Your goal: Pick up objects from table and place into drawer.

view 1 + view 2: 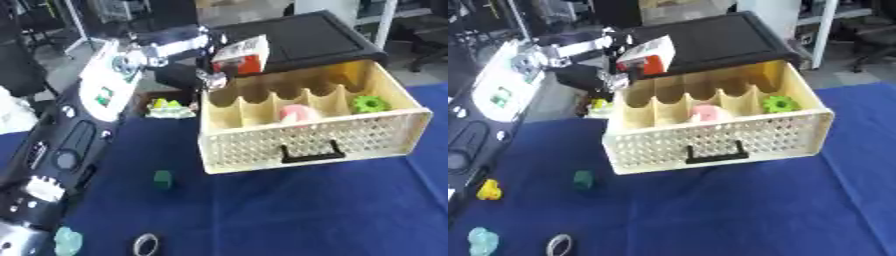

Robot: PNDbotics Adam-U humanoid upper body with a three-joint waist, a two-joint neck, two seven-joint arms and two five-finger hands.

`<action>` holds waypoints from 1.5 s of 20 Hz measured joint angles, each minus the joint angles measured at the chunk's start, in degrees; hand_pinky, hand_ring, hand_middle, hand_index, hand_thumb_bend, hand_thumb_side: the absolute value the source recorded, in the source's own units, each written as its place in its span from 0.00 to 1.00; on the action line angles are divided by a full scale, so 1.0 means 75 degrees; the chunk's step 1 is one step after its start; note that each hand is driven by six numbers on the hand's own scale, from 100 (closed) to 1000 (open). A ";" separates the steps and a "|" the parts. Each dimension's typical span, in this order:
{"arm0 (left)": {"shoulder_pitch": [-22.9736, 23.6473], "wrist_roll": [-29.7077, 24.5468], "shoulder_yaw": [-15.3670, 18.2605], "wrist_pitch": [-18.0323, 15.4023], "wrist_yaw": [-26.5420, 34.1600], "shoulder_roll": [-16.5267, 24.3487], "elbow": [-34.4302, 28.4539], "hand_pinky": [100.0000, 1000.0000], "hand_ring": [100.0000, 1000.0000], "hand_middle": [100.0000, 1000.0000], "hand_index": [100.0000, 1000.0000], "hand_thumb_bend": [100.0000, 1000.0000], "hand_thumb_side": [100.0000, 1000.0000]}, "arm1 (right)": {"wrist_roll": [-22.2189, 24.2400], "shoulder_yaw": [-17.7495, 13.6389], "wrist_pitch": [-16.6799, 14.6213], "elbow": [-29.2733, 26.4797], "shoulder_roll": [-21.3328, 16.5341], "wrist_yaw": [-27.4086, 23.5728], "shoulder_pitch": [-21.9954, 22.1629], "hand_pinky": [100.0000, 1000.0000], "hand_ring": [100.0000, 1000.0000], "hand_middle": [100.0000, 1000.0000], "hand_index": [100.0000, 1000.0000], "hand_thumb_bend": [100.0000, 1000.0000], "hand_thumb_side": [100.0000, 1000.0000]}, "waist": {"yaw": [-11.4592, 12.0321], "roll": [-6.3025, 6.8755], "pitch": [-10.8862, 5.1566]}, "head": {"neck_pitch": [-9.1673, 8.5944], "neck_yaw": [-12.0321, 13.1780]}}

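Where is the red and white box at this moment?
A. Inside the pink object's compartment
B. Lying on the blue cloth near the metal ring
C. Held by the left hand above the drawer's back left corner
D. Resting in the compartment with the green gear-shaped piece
C: the left hand holds the red and white box up over the back left corner of the open drawer, not in any compartment.

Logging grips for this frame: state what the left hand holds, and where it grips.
The left hand holds a red and white box by its left end, above the drawer's back left corner. Its fingers are hard to make out.

No readable text, labels or numbers anywhere.
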 measured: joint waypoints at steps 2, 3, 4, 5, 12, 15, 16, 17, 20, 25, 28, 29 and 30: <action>0.0000 0.0006 -0.0019 -0.0006 -0.0005 0.0000 0.0000 0.68 0.81 0.81 0.99 0.00 0.93 | 0.0001 0.0000 0.0006 0.0000 0.0023 -0.0006 0.0000 0.90 0.64 0.46 0.73 0.00 1.00 | 0.0000 0.0015 0.0000 | 0.0004 0.0000; 0.0000 0.0012 -0.0027 -0.0012 -0.0008 0.0000 -0.0001 0.68 0.81 0.81 0.97 0.00 0.95 | 0.0002 0.0000 0.0009 0.0000 0.0024 -0.0011 0.0001 0.90 0.64 0.46 0.73 0.00 1.00 | 0.0000 0.0024 -0.0001 | 0.0017 0.0000; 0.0000 0.0015 -0.0035 -0.0016 -0.0009 0.0000 -0.0001 0.68 0.81 0.81 0.96 0.00 0.96 | 0.0001 0.0000 0.0012 0.0000 0.0024 -0.0019 0.0001 0.90 0.64 0.46 0.73 0.00 1.00 | 0.0000 0.0033 -0.0002 | 0.0035 0.0000; 0.0000 0.0017 -0.0037 -0.0018 -0.0009 0.0000 -0.0003 0.68 0.81 0.81 0.96 0.00 0.96 | -0.0001 0.0000 0.0016 0.0000 0.0024 -0.0030 0.0001 0.90 0.64 0.46 0.73 0.00 1.00 | 0.0000 0.0038 -0.0004 | 0.0056 0.0000; 0.0000 0.0005 -0.0055 -0.0005 0.0063 -0.0036 -0.0057 0.67 0.80 0.80 0.95 0.00 0.96 | 0.0001 -0.0001 0.0037 0.0000 0.0030 -0.0060 0.0005 0.90 0.64 0.46 0.73 0.00 1.00 | 0.0001 0.0045 -0.0010 | 0.0065 0.0000; 0.0000 -0.0039 -0.0091 0.0038 0.0151 -0.0064 -0.0082 0.66 0.80 0.78 0.94 0.00 0.98 | -0.0019 -0.0003 0.0056 0.0000 0.0031 -0.0063 0.0005 0.90 0.64 0.46 0.73 0.00 1.00 | 0.0001 0.0045 -0.0027 | 0.0078 0.0000; 0.0000 -0.0058 -0.0101 0.0058 0.0193 -0.0064 -0.0093 0.66 0.79 0.78 0.94 0.00 0.97 | -0.0031 -0.0004 0.0065 0.0000 0.0031 -0.0065 0.0005 0.90 0.64 0.46 0.73 0.00 1.00 | 0.0001 0.0045 -0.0029 | 0.0085 0.0000; 0.0001 -0.0076 -0.0114 0.0076 0.0230 -0.0064 -0.0115 0.65 0.79 0.78 0.94 0.00 0.96 | -0.0042 -0.0004 0.0076 0.0000 0.0031 -0.0066 0.0005 0.90 0.64 0.46 0.73 0.00 1.00 | 0.0004 0.0045 -0.0029 | 0.0088 0.0000; 0.0007 -0.0110 -0.0130 0.0109 0.0348 -0.0064 -0.0182 0.64 0.78 0.76 0.93 0.00 0.92 | -0.0049 -0.0004 0.0083 0.0000 0.0034 -0.0068 0.0005 0.90 0.64 0.46 0.73 0.00 1.00 | 0.0011 0.0043 -0.0031 | 0.0117 0.0000; 0.0034 -0.0096 -0.0049 0.0095 0.0756 -0.0053 -0.0610 0.60 0.74 0.70 0.88 0.00 0.75 | -0.0049 -0.0003 0.0082 0.0000 0.0034 -0.0068 0.0004 0.90 0.64 0.46 0.73 0.00 1.00 | 0.0057 0.0007 -0.0038 | 0.0131 -0.0005; 0.0126 0.0062 -0.0013 0.0187 0.1188 0.0044 -0.1089 0.59 0.72 0.67 0.86 0.00 0.69 | -0.0049 -0.0004 0.0082 0.0000 0.0033 -0.0068 0.0005 0.90 0.64 0.46 0.73 0.00 1.00 | 0.0095 -0.0028 -0.0038 | 0.0171 -0.0019; 0.0157 0.0142 0.0001 0.0268 0.1348 0.0097 -0.1266 0.58 0.71 0.66 0.85 0.00 0.70 | -0.0049 -0.0004 0.0081 0.0000 0.0033 -0.0068 0.0006 0.90 0.64 0.46 0.73 0.00 1.00 | 0.0104 -0.0037 -0.0038 | 0.0190 -0.0029; 0.0195 0.0240 0.0014 0.0382 0.1530 0.0154 -0.1481 0.56 0.69 0.64 0.83 0.00 0.70 | -0.0050 -0.0005 0.0080 0.0000 0.0033 -0.0068 0.0010 0.90 0.64 0.46 0.73 0.00 1.00 | 0.0112 -0.0053 -0.0038 | 0.0198 -0.0048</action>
